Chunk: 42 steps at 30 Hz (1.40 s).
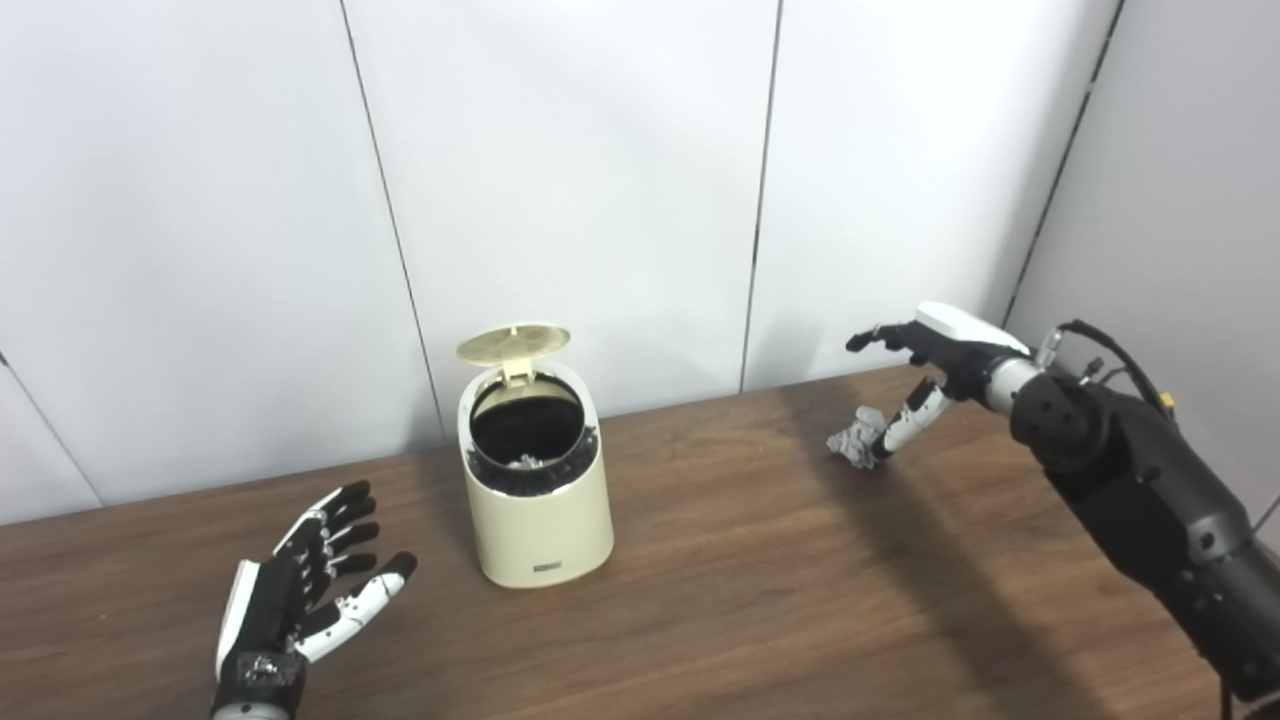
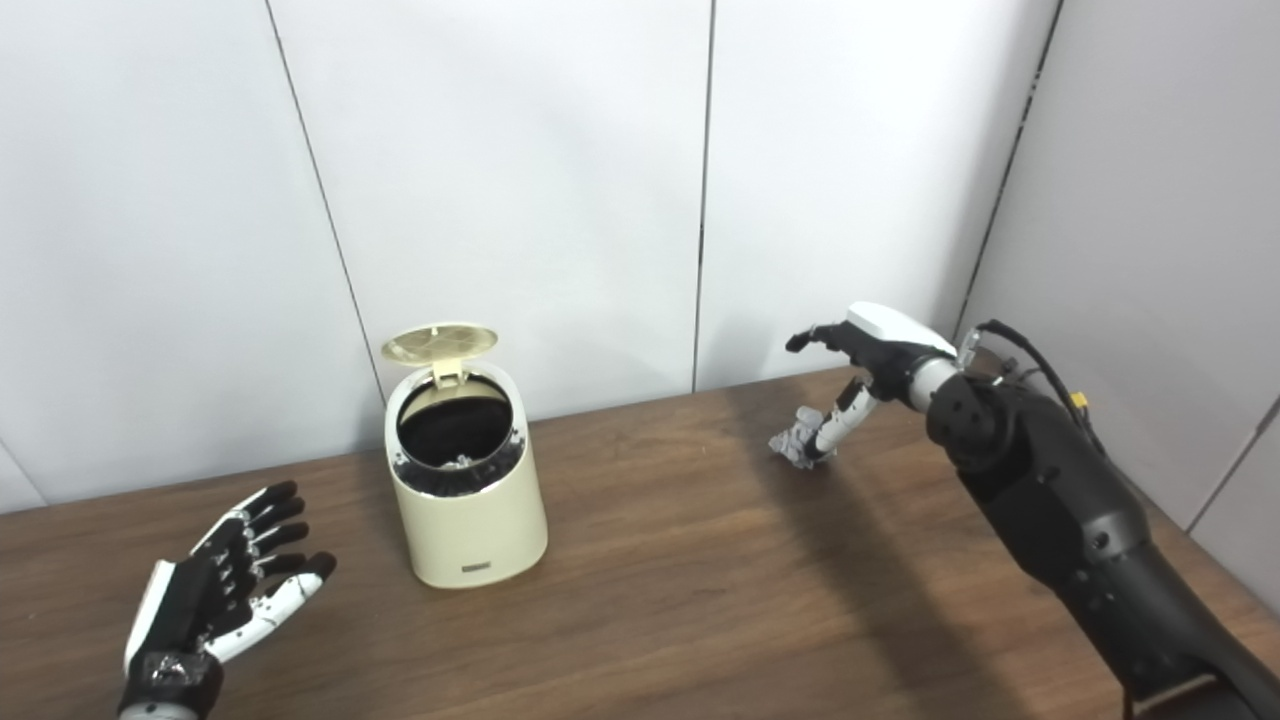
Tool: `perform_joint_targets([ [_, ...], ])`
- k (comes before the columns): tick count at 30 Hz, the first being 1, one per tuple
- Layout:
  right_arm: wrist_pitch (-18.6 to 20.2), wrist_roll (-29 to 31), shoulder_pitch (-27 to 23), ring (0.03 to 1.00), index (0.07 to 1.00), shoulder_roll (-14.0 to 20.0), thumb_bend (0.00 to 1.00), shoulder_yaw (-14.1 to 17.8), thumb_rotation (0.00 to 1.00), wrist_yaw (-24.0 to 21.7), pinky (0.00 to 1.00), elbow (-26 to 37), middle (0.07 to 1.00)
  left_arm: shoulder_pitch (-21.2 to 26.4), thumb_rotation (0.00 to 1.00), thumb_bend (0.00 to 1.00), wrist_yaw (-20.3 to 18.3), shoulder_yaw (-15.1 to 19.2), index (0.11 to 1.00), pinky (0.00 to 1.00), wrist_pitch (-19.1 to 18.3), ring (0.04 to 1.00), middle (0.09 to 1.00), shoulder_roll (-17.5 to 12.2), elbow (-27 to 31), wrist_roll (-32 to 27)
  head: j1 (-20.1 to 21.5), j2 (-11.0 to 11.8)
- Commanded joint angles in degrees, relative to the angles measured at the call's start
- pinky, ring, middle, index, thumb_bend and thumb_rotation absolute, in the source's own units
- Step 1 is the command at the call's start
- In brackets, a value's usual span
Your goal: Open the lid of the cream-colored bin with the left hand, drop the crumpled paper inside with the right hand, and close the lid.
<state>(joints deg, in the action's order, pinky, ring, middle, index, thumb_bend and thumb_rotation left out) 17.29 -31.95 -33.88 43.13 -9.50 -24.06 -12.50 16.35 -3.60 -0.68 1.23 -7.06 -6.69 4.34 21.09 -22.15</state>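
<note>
The cream-colored bin [image 1: 535, 500] stands on the wooden table [image 1: 720, 600], left of centre. Its round lid [image 1: 514, 342] is tipped up and open, showing a dark liner with some pale scraps inside. My left hand [image 1: 305, 590] rests low over the table to the left of the bin, fingers spread, holding nothing. The crumpled paper [image 1: 855, 437] lies on the table at the right. My right hand [image 1: 925, 375] hovers over it with fingers apart, the thumb touching the paper's right side, the other fingers raised above it. The same scene shows in the right eye view: bin [image 2: 465, 510], paper [image 2: 797, 438].
White wall panels stand close behind the table's far edge. A grey wall closes the right side behind my right arm [image 1: 1140, 490]. Bare tabletop lies between the bin and the paper.
</note>
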Motion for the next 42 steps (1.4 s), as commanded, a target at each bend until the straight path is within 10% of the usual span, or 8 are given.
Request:
perform_joint_targets([
  [1, -1.02, -1.38, -3.45, 0.876, 0.837, 2.36, 0.83, -0.01, 0.11, 0.75, 0.70, 0.29, 0.916, 1.92, 0.14, 0.59, 0.04, 0.12, 0.879, 0.69, 1.88, 0.782, 0.833, -0.77, 1.07, 0.17, 0.07, 0.02],
  [25, -3.88, -0.80, -6.28, 0.864, 0.827, -2.79, 0.82, -3.74, 0.06, 1.55, 0.75, -11.06, 0.907, 1.49, 0.16, 0.60, 0.37, -0.05, 0.887, 0.73, 1.41, 0.799, 0.839, -0.18, 1.64, -0.18, -1.42, -0.41],
  [42, -4.89, 0.16, -6.50, 0.640, 0.751, -3.00, 0.74, -5.16, 0.06, -1.02, 0.58, -12.44, 0.730, 1.29, 0.17, 0.59, 0.22, 0.02, 0.884, 0.71, 0.55, 0.787, 0.836, -0.55, 2.42, 0.11, -1.66, -1.40],
])
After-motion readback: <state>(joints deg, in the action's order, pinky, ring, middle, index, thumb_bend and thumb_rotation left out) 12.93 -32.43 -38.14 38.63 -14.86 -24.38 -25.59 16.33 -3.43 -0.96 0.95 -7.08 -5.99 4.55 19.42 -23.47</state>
